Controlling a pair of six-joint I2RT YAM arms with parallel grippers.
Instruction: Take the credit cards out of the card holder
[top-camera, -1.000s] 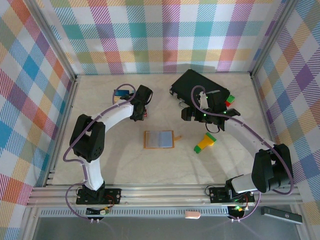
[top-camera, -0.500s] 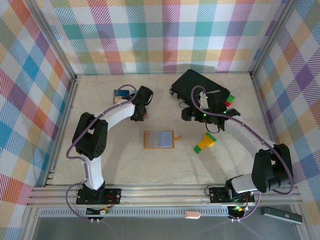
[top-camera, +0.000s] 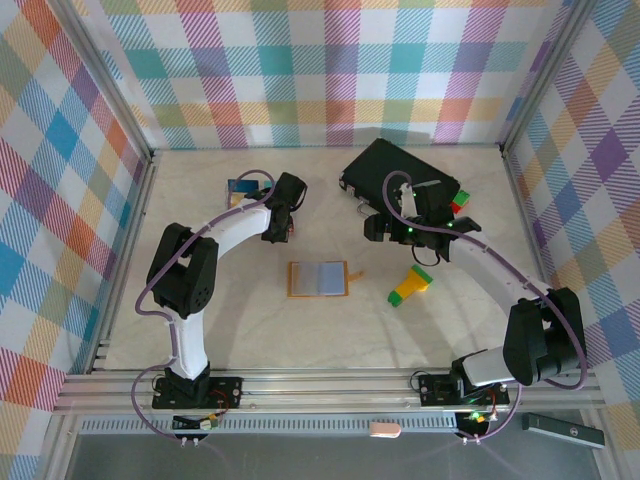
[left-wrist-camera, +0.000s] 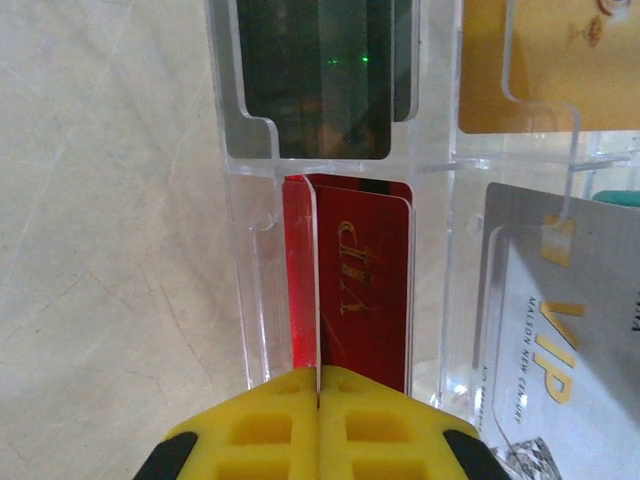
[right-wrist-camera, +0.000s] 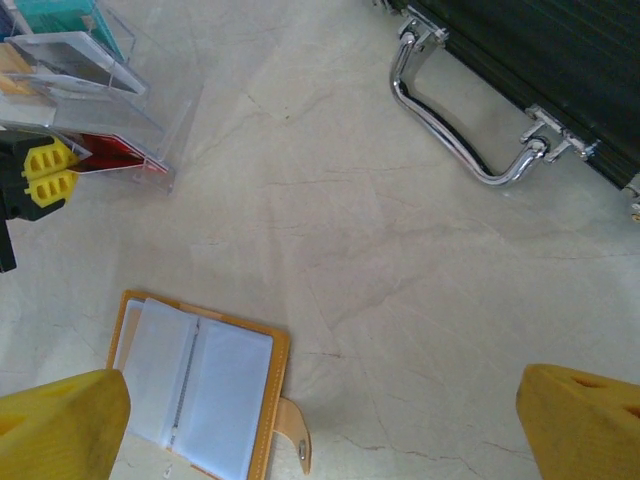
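Observation:
The card holder lies open on the table, an orange-tan wallet with pale pockets up and its strap tab to the right; it also lies to the left and front of the right wrist. My left gripper is at a clear acrylic card stand, shut on a red card held edge-on in a slot. A red VIP card, a dark card, a gold card and a silver card sit in the stand. My right gripper hovers open above bare table.
A large black hard case with a metal handle lies at the back right. A green-and-yellow block rests right of the card holder. Checked walls close in the table on three sides.
The left arm's elbow has edged slightly to the right while its gripper stays at the stand. The right arm has not moved.

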